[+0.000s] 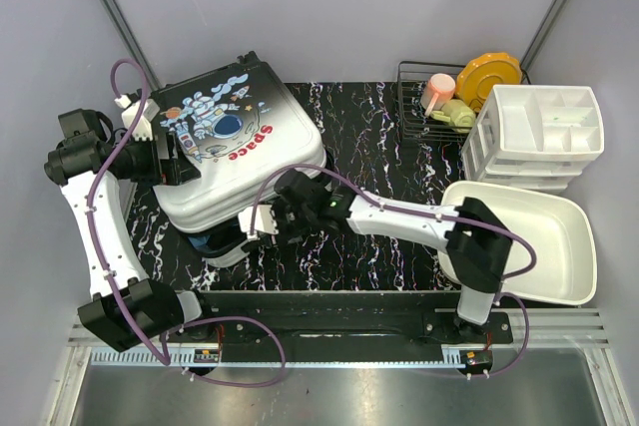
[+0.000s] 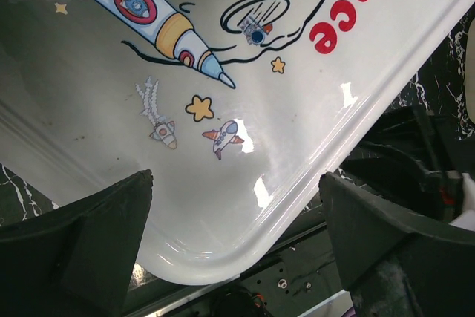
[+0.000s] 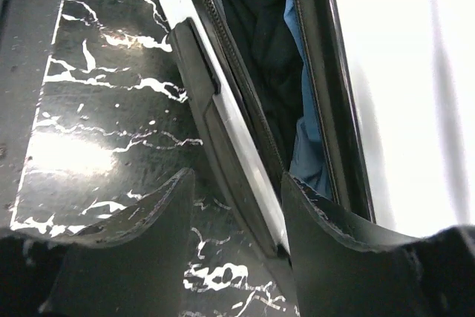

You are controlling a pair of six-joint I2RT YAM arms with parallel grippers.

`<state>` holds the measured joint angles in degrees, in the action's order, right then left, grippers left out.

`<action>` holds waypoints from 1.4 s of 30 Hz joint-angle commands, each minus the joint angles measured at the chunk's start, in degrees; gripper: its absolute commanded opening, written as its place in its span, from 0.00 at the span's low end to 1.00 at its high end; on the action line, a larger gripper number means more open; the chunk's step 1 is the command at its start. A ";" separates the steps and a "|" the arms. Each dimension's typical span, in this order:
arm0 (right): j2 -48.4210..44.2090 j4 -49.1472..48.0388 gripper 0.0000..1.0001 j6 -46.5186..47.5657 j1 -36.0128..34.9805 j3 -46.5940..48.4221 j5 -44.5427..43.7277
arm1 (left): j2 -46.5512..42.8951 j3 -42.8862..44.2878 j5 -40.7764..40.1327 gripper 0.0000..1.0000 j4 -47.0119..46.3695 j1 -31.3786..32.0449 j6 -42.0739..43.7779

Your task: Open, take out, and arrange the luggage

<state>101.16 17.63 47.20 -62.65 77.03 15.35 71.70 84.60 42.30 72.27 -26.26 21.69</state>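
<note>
The luggage (image 1: 240, 137), a hard-shell suitcase with an astronaut and red "Space" print, lies at the table's left. Its lid is lifted a little off the lower shell. My left gripper (image 1: 170, 152) is at the lid's left edge. In the left wrist view it (image 2: 236, 180) is open wide, with the lid's rounded corner (image 2: 223, 72) between the fingers. My right gripper (image 1: 250, 221) is at the front opening. In the right wrist view it (image 3: 236, 176) is open, straddling the lower shell's rim (image 3: 237, 146). Blue cloth (image 3: 304, 131) and dark cloth show inside the gap.
A white basin (image 1: 574, 246) stands at the front right. A white drawer organiser (image 1: 544, 137) is behind it. A wire rack (image 1: 414, 97) holds an orange plate (image 1: 489, 77), a pink cup (image 1: 437, 90) and a green item (image 1: 454, 115). Grey walls enclose the black marble table (image 1: 369, 137).
</note>
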 commanded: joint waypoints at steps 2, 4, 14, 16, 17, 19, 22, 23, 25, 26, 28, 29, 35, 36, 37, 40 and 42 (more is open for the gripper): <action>8.69 -0.32 0.57 3.77 -1.07 4.87 -0.67 | -0.16 1.09 2.61 0.99 -2.13 -0.19 -0.69; 10.01 0.03 0.57 4.74 -1.16 5.32 -1.55 | 0.19 1.97 2.43 0.99 -1.87 -0.19 -0.43; 4.22 0.74 0.20 9.40 1.56 -6.45 -2.79 | 2.04 1.45 2.52 0.99 -2.22 -0.19 -0.95; 3.17 0.65 0.01 9.31 3.40 -6.98 -3.22 | 2.04 1.18 3.13 0.99 -2.66 -0.19 -1.74; 2.99 0.65 0.00 9.14 4.20 -6.99 -3.66 | 2.13 1.01 3.22 0.99 -2.66 -0.11 -1.74; 2.37 0.57 0.00 9.05 6.21 -6.90 -4.37 | 2.13 1.10 2.87 0.99 -2.84 -0.28 -1.74; 0.80 0.74 0.00 9.75 8.42 -6.98 -3.75 | 1.51 1.18 2.17 0.99 -2.84 -0.19 -1.30; 0.09 0.92 0.00 10.45 9.47 -7.51 -3.58 | 1.25 1.18 2.17 0.99 -2.84 -0.19 -1.04; -2.36 1.09 0.01 11.68 9.92 -8.39 -1.74 | 1.07 1.01 2.17 0.99 -2.84 -0.19 -0.95; -3.16 1.09 0.07 11.95 9.92 -9.09 -0.77 | 1.07 1.01 2.17 0.99 -2.75 -0.19 -0.69; -5.26 1.44 0.34 11.60 9.74 -9.27 3.62 | 1.25 0.92 2.52 0.99 -2.49 -0.28 -0.60; -5.71 1.36 0.40 11.25 8.79 -9.10 4.50 | 1.25 0.92 2.78 0.99 -2.57 -0.28 -0.77; -4.49 -2.59 0.59 9.14 4.65 -6.91 8.28 | 1.42 1.36 3.22 0.99 -2.57 -0.19 -1.13; -3.88 -3.12 0.59 8.79 3.51 -6.38 8.46 | 1.42 1.53 3.14 0.99 -2.57 -0.19 -1.04; -2.39 -3.13 0.59 8.53 3.15 -4.98 8.72 | 1.25 1.54 2.96 0.99 -2.66 -0.28 -0.95; 0.43 -3.74 0.58 8.61 2.10 -2.69 9.34 | 1.16 1.97 2.78 0.99 -2.49 -0.28 -0.69; 2.44 -4.26 0.58 9.05 1.75 -1.54 8.29 | 1.25 1.89 2.87 0.99 -2.14 -0.28 -0.34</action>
<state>100.36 16.53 56.73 -60.20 71.46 22.46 73.93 85.01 43.13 71.42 -26.26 20.71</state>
